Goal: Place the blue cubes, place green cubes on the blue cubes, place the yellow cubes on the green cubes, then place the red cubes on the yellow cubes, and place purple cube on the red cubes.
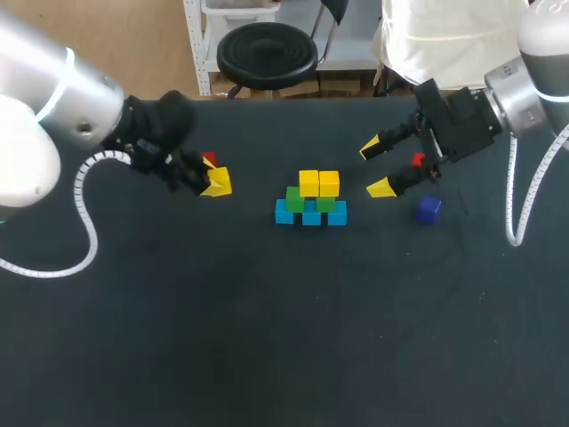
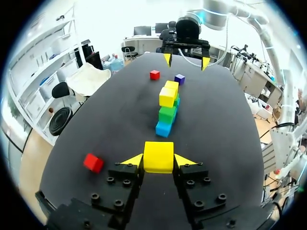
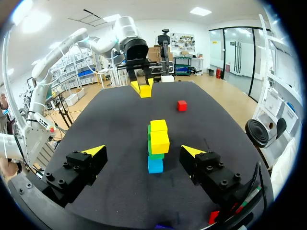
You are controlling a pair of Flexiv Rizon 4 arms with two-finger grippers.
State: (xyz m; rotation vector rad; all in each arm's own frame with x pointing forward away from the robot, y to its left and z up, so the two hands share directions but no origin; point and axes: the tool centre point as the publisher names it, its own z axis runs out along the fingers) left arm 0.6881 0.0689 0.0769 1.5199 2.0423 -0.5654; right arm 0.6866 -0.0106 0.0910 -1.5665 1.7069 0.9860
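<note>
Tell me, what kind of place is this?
Probably a robot lab. The left gripper holds a yellow cube, the right gripper hangs open, and a cube stack stands on the black table.

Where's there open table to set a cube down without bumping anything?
The wide bare table on the robot's side of the stack is free. It is crowded beside the stack: left gripper shut on a yellow cube, open right gripper opposite.
</note>
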